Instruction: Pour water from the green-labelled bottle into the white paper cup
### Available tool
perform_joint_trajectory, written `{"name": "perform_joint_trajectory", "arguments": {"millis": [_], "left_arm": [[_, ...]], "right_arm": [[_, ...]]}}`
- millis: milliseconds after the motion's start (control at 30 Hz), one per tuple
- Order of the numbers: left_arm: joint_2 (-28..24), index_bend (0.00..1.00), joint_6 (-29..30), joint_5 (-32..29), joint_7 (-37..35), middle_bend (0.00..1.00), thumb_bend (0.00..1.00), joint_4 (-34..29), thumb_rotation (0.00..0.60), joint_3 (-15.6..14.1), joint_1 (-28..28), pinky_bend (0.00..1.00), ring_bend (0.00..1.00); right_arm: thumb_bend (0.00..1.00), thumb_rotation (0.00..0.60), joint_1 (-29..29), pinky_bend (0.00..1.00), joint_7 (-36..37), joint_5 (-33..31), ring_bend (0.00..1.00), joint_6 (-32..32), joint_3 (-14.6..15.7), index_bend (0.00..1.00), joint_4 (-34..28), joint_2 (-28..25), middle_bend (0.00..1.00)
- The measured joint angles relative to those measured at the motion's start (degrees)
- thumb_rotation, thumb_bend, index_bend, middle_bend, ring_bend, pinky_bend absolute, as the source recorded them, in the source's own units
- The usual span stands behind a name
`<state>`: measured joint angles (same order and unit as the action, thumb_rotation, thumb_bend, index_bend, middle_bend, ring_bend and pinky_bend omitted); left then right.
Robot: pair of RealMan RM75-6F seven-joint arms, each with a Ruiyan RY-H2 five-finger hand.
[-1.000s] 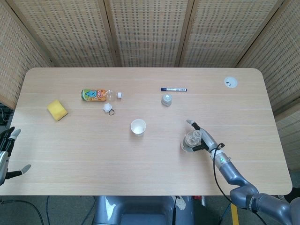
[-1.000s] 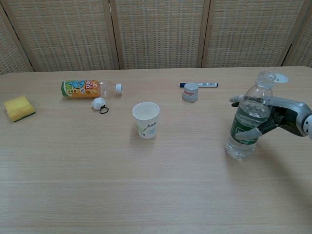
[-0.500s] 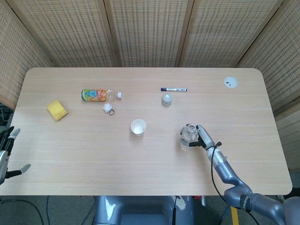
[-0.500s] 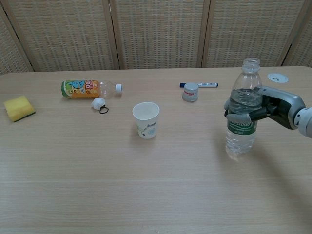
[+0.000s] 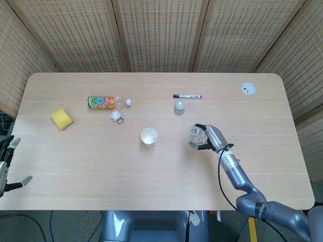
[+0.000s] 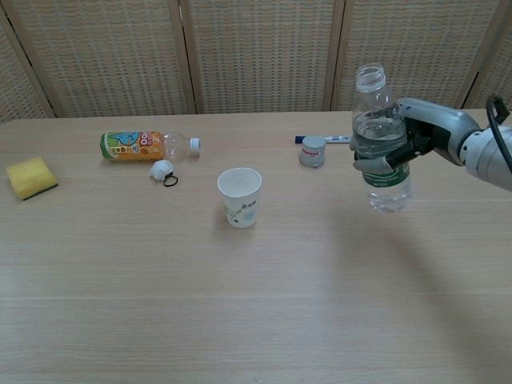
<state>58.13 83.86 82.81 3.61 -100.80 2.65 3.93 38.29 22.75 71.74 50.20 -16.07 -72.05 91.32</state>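
Observation:
My right hand grips the clear, uncapped green-labelled water bottle around its middle. The bottle hangs almost upright above the table, partly filled, its green label mostly visible below my fingers. The white paper cup stands upright and open to the left of the bottle, well apart from it. At the lower left edge of the head view my left hand hangs over the table's left edge with its fingers apart, holding nothing.
An orange drink bottle lies on its side at the back left, a white cap with a black ring near it. A yellow sponge lies far left. A small lidded jar and a blue marker lie behind the cup.
My right hand closed on the water bottle, lifted it off the table and carried it up and to the left, toward the cup. The left hand barely moved.

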Motion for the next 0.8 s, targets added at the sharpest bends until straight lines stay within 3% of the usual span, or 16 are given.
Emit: {"name": "perform_joint_trajectory", "arguments": {"millis": [133, 567, 800], "left_arm": [[-0.18, 0.00, -0.40, -0.39, -0.57, 0.00, 0.04, 0.07, 0.600, 0.13, 0.20, 0.00, 0.00], [-0.86, 0.00, -1.07, -1.59, -2.58, 0.00, 0.05, 0.48, 0.600, 0.72, 0.55, 0.00, 0.00], [-0.98, 0.00, -2.17, -2.65, -3.46, 0.00, 0.05, 0.93, 0.600, 0.98, 1.00, 0.00, 0.00]], "right_arm": [[0.64, 0.600, 1.59, 0.57, -9.18, -4.08, 0.47, -0.37, -1.05, 0.58, -1.35, -0.41, 0.59], [0.68, 0.600, 11.60, 0.62, -51.01, -27.45, 0.53, 3.77, -2.76, 0.59, -6.45, 0.79, 0.61], [0.68, 0.600, 17.34, 0.63, -64.05, -36.07, 0.54, 6.61, -2.11, 0.59, -5.79, 3.70, 0.62]]}}
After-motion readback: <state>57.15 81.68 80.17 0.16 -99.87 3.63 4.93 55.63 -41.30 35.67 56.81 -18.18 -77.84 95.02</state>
